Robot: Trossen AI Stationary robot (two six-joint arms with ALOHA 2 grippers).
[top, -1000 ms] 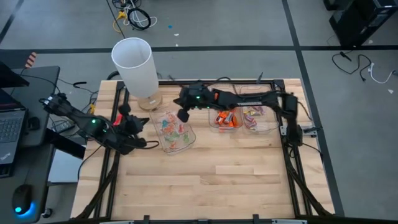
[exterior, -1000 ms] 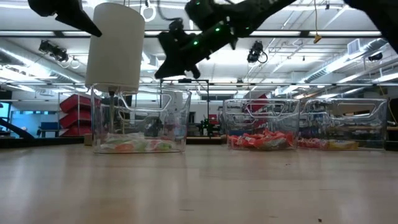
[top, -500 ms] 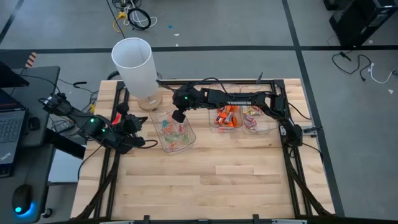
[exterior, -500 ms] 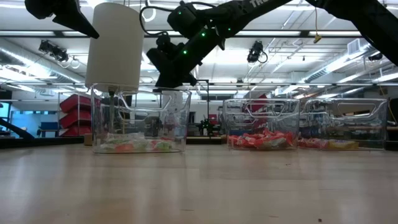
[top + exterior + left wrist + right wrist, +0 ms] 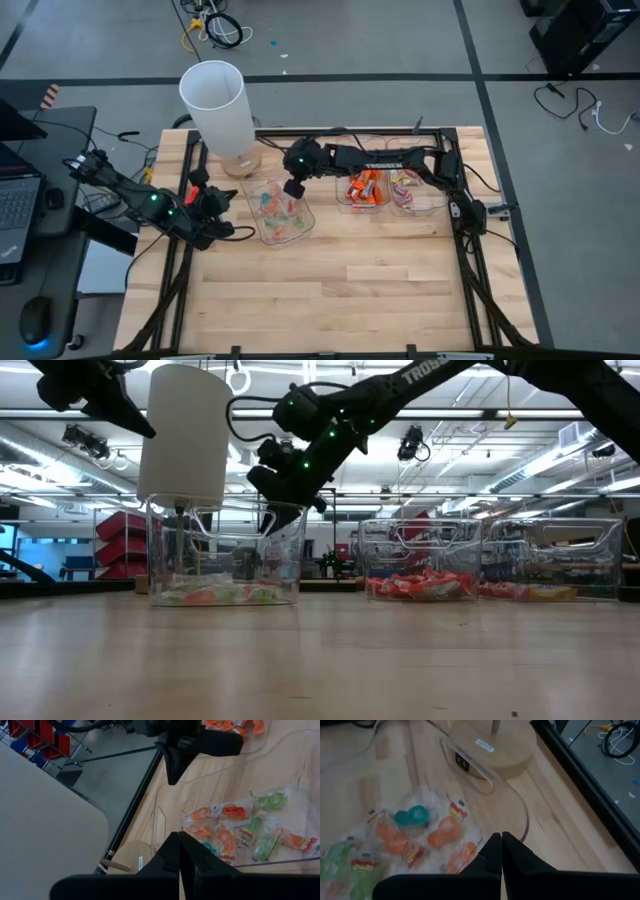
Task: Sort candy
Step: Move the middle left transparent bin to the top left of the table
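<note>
Two dark jointed arms with small green lights, white lettering along the right arm's link.

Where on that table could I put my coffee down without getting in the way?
The near half of the table, in front of the three clear trays, is bare wood. The far strip is crowded: lamp, trays of candy, right gripper above the left-hand tray, left gripper beside it.

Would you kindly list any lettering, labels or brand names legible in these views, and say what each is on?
"TROSSEN": white lettering along the right arm's forearm link, small in the high view.
"TROS...": the same lettering cut off by the low view's top edge.
Candy wrapper logos: too blurred to read.
Lamp base label: too small to read.
</note>
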